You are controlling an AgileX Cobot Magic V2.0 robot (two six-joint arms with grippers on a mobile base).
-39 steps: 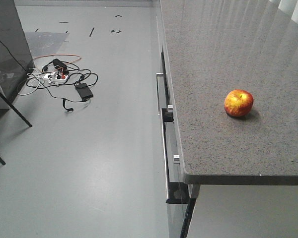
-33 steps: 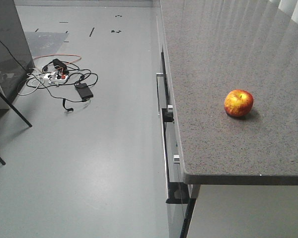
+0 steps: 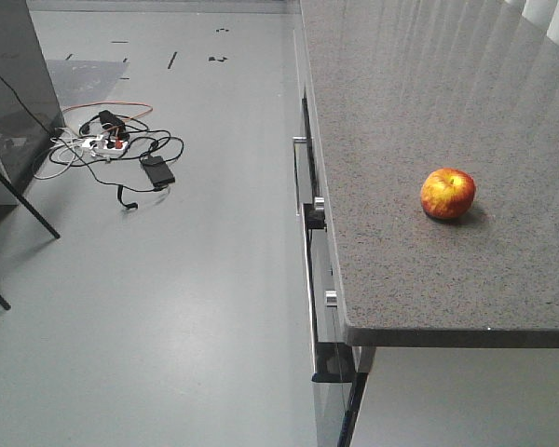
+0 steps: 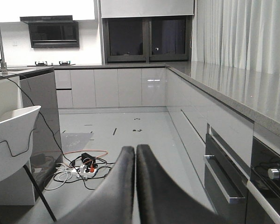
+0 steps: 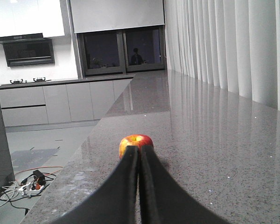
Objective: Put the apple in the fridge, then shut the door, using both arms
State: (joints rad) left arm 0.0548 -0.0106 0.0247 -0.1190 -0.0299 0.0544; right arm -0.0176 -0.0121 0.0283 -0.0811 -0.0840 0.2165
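Note:
The apple (image 3: 447, 194), red with yellow patches, rests on the grey speckled counter (image 3: 401, 112) near its front right part. In the right wrist view the apple (image 5: 136, 139) lies straight ahead, its lower half hidden behind the tips of my right gripper (image 5: 139, 149), which is shut with nothing in it. My left gripper (image 4: 135, 148) is shut and empty, hanging over the kitchen floor beside the counter's drawers. Neither gripper shows in the front view. The fridge and the door are out of view.
Drawer fronts with metal handles (image 3: 307, 214) run along the counter's left side. A power strip with tangled cables (image 3: 112, 149) lies on the floor. A dark grey panel (image 3: 14, 84) and black legs (image 3: 19, 200) stand at far left, and a white chair (image 4: 14, 135) is close by.

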